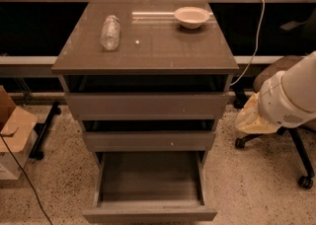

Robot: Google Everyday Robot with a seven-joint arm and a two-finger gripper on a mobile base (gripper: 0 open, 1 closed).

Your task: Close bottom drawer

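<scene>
The bottom drawer [150, 213] of the grey-brown cabinet [145, 46] is pulled far out toward me, and its shallow box shows nothing inside. The middle drawer [148, 140] and the top drawer [147, 104] above it stick out only slightly. My white arm [291, 98] comes in from the right edge. Its cream-coloured gripper end [253, 117] hangs right of the cabinet at about the height of the middle drawer, apart from the cabinet and above the bottom drawer's level.
A clear plastic bottle [109, 31] lies on the cabinet top and a white bowl [191, 17] stands at its back right. An office chair [298, 162] stands right behind my arm. A cardboard box [12, 135] and a floor cable are at the left.
</scene>
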